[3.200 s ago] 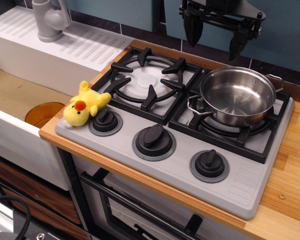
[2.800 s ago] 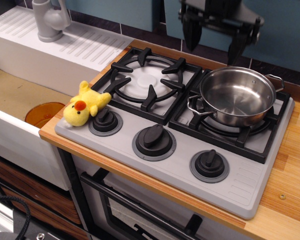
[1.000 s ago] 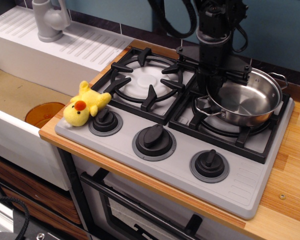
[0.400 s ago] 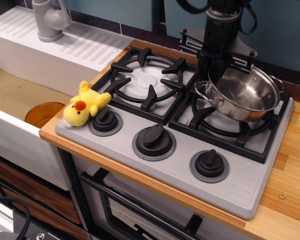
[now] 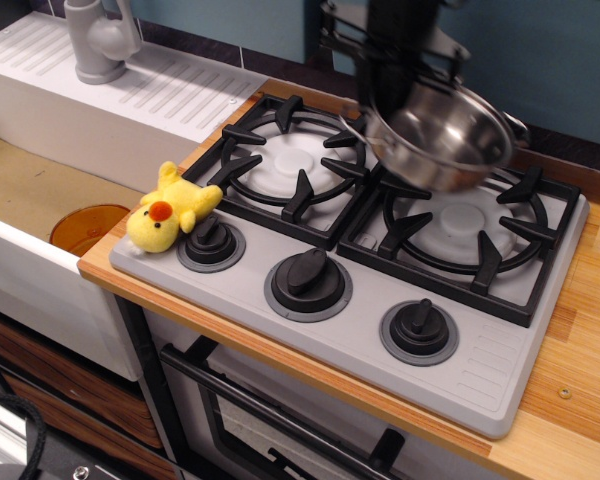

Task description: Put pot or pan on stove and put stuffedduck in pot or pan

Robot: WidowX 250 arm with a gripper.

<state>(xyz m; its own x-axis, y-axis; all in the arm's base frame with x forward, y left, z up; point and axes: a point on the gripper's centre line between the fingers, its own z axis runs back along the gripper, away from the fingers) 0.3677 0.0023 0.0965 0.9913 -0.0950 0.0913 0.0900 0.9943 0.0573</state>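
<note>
Above the stove (image 5: 500,345), pincer (image 5: 395,85) clamped on tilted pot (image 5: 442,140), duck (image 5: 170,212) beside left knob (image 5: 211,240)

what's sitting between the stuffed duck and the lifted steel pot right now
Only the left burner: its black grate and white cap, with nothing on it. The duck lies by the left knob; the pot hangs tilted in the tool.

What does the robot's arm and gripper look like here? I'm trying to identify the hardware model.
Only the lower end shows: the gripper is a dark, black blocky body, motion-blurred, entering from the top edge. No markings, labels or cables are readable in this frame, and the fingers can't be made out separately.
</note>
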